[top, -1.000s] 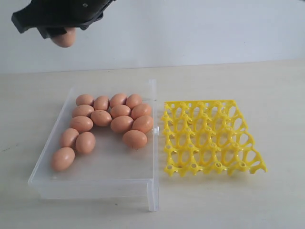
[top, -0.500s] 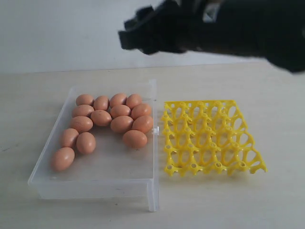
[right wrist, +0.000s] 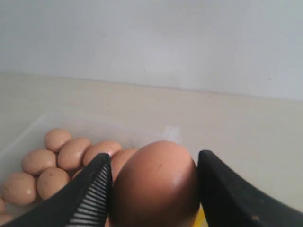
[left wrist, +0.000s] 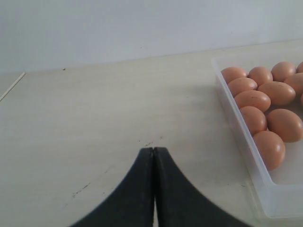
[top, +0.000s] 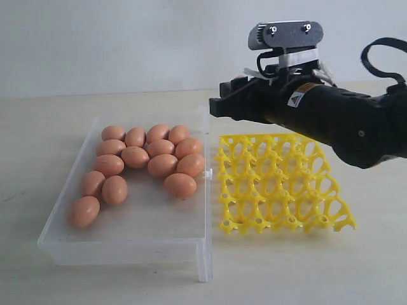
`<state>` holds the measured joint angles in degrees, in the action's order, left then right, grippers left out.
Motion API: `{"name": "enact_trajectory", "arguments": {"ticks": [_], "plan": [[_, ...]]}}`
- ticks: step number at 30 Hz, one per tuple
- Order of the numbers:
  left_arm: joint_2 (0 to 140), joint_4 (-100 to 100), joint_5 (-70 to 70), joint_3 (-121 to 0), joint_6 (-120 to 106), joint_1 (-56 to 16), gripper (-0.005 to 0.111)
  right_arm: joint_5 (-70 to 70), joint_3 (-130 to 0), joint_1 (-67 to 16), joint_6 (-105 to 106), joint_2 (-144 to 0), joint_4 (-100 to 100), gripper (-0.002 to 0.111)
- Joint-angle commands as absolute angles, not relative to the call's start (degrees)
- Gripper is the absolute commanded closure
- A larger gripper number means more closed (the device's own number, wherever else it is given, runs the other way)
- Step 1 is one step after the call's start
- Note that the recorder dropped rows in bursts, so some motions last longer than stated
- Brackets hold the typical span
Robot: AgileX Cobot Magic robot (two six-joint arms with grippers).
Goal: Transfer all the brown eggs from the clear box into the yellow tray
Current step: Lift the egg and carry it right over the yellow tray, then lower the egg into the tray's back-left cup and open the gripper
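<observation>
Several brown eggs (top: 163,164) lie in the far half of the clear box (top: 127,244). The yellow tray (top: 280,184) sits right of the box, and every cup that shows is empty. My right gripper (top: 219,107) hangs above the tray's far left corner. In the right wrist view this gripper (right wrist: 154,187) is shut on one brown egg (right wrist: 156,179), with more eggs (right wrist: 57,161) below it. My left gripper (left wrist: 154,150) is shut with nothing in it, over bare table beside the box wall (left wrist: 236,127). It is outside the exterior view.
The box and tray rest on a pale wooden table (top: 356,267) before a white wall. The right arm's black body (top: 343,121) spans the tray's far edge. A small clasp (top: 207,173) juts from the box toward the tray.
The right arm has carried the egg from high at the far left, across the box, down to just above the tray's far left corner. The eggs in the box have not moved.
</observation>
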<state>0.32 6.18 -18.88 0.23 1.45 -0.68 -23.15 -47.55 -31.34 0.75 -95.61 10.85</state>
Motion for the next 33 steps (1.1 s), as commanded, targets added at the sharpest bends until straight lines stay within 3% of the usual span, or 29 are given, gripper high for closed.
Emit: {"name": "enact_trajectory", "arguments": {"ticks": [1, 13, 33], "plan": [[0.0, 6.0, -18.1, 0.0, 1.7, -0.6, 0.107, -17.0, -53.0, -29.9, -5.8, -100.2, 3.1, 0.108], [0.0, 6.0, -18.1, 0.0, 1.7, -0.6, 0.107, -5.8, -62.2, -25.8, -12.0, -106.8, -2.3, 0.108], [0.0, 6.0, -18.1, 0.0, 1.7, -0.6, 0.107, -12.4, -63.2, -24.8, -12.0, -115.9, -3.4, 0.108]]}}
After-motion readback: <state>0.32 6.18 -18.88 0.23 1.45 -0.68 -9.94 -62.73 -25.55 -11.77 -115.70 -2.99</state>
